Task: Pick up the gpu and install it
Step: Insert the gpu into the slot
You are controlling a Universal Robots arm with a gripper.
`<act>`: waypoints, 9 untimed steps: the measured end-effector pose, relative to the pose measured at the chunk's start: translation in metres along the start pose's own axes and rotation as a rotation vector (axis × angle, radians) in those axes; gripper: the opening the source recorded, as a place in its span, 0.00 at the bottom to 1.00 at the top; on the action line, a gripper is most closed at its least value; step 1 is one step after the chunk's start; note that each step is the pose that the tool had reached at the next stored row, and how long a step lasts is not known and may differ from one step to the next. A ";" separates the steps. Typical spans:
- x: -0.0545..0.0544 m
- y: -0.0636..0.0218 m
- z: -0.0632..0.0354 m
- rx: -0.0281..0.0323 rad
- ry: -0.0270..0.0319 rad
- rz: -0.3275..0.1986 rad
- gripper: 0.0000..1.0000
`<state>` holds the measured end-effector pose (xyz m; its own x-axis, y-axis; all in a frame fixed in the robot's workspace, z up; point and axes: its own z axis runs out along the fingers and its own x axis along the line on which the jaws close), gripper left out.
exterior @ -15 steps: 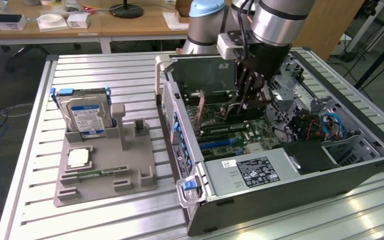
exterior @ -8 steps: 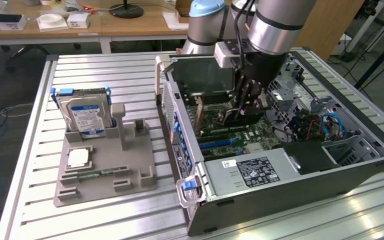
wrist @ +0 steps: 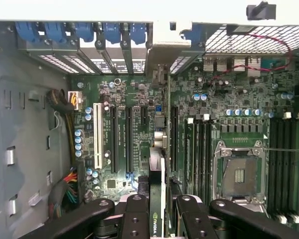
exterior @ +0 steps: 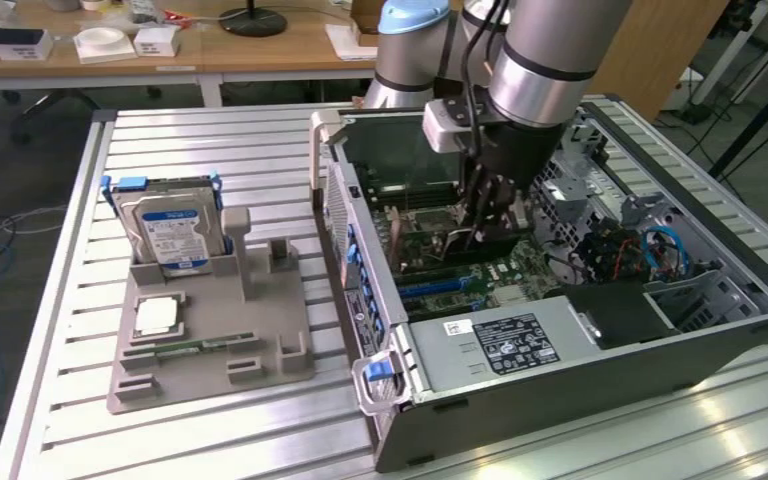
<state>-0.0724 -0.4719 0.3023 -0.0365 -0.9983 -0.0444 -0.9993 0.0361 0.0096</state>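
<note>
I see a slatted metal bench [exterior: 197, 135] carrying two things — a grey holder tray [exterior: 211, 345] toward the exterior view's left and an open computer case [exterior: 584, 380] toward its right. The tray and case sit near each other, apart, both flat on the slats.

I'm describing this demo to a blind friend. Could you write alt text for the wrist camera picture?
The gripper holds the gpu edge-on above a green motherboard inside an open computer case, the card's pale bracket reaching the rear slot openings. Black expansion slots and an empty processor socket flank it.
</note>
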 end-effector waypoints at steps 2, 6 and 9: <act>0.000 0.0004 0.0038 0.0001 -0.0001 0.000 0.26; 0.001 0.0034 0.0110 0.0001 0.0000 0.000 0.26; 0.000 0.0051 0.0166 0.0001 0.0000 0.000 0.26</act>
<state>-0.0776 -0.4712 0.2858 -0.0366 -0.9983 -0.0444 -0.9993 0.0362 0.0096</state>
